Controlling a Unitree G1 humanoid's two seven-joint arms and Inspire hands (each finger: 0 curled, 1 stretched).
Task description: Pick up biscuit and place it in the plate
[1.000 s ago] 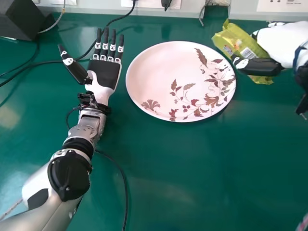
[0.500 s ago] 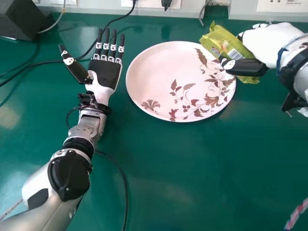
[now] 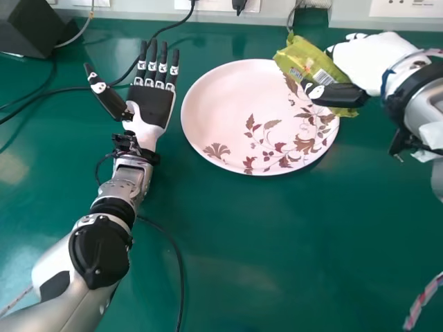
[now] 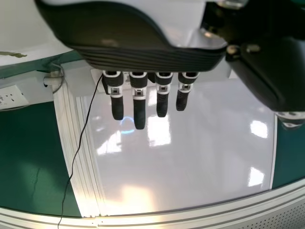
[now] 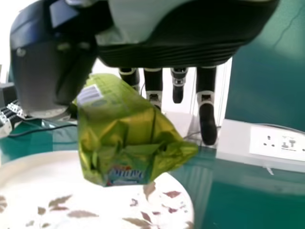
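In the head view my right hand (image 3: 340, 93) holds the yellow-green biscuit packet (image 3: 299, 58) over the right rim of the flower-patterned plate (image 3: 228, 111). The right wrist view shows the packet (image 5: 124, 133) gripped between thumb and fingers of my right hand (image 5: 207, 119), with the plate (image 5: 57, 186) beyond and below it. My left hand (image 3: 149, 111) stays palm up to the left of the plate, its fingers straight; they also appear straight in the left wrist view, where the left hand (image 4: 138, 102) hangs.
A black box (image 3: 31, 28) stands at the back left, with black cables (image 3: 48, 91) running from it past my left hand. Another cable (image 3: 178, 263) lies beside my left forearm. Wall sockets (image 3: 405, 8) line the back edge.
My right hand has moved left with the packet, from beside the plate to over its right edge. The left arm and the plate have kept still.
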